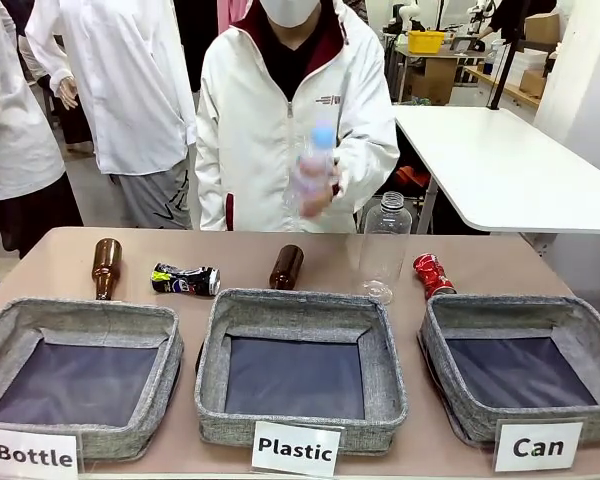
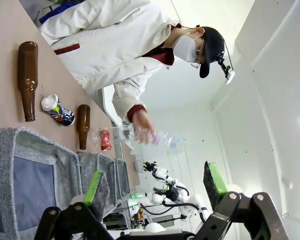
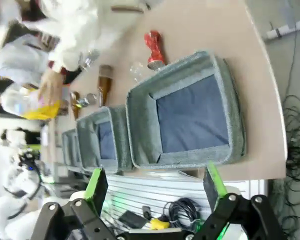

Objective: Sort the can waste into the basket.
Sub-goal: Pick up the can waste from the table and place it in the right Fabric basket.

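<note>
**Fingers apart on both arms, no can gripped yet**

Left pads [image 2: 94, 187] and right pads [image 3: 96, 184] stand wide apart with nothing between them. Left gripper [image 2: 154, 182] and right gripper [image 3: 155, 181] both hang on my side of the baskets. Red can [image 1: 432, 274] lies just behind the Can basket [image 1: 520, 305], at its far left corner. Black can [image 1: 185, 280] lies well left, between two brown bottles. I'd take red first with the right arm and pinch across the crushed waist. Mind the clear bottle [image 1: 385, 245] standing just beside it. The person's hand [image 1: 315, 195] holds another plastic bottle over the table, so I'd give it room.
</note>
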Tool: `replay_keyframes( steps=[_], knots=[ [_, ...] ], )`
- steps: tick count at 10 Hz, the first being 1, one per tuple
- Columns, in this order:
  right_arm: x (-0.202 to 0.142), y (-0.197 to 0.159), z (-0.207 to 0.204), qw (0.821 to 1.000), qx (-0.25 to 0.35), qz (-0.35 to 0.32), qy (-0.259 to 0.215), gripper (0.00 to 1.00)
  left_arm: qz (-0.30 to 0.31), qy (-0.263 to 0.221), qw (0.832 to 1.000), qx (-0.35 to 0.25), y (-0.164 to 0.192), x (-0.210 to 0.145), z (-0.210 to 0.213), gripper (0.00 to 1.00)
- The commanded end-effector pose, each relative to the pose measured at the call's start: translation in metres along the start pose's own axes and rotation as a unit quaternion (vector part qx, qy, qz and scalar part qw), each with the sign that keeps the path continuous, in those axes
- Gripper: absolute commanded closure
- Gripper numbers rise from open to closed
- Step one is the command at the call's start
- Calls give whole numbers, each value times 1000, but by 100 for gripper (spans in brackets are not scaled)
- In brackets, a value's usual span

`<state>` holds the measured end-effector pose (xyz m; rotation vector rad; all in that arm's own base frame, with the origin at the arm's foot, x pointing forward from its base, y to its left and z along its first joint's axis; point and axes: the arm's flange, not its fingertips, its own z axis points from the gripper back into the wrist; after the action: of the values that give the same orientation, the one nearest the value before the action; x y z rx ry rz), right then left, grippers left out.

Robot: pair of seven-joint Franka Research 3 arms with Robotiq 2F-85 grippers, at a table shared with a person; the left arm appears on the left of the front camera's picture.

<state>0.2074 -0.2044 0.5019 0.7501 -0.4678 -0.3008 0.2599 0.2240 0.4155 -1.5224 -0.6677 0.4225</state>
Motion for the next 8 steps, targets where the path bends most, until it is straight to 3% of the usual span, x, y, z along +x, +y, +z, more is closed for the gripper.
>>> replay_keyframes(
  steps=[1, 4, 5, 6, 7, 8],
  knots=[
    [22, 75, -88, 990, -100, 58, 82, 0, -11, 6, 1000, -2, -1, -4, 2, 0],
    [60, 151, -186, 956, -205, 156, 143, 0, -11, 6, 1000, -2, -1, -4, 2, 0],
    [56, 170, -202, 949, -217, 188, 129, 0, -11, 6, 1000, -2, -1, -4, 2, 0],
    [48, 178, -192, 946, -231, 192, 119, 0, -11, 6, 1000, -2, -1, -4, 2, 0],
    [36, 175, -209, 956, -189, 174, 140, 0, -11, 6, 1000, -2, -1, -4, 2, 0],
    [36, 175, -209, 956, -189, 174, 140, 0, -11, 6, 1000, -2, -1, -4, 2, 0]
  ],
)
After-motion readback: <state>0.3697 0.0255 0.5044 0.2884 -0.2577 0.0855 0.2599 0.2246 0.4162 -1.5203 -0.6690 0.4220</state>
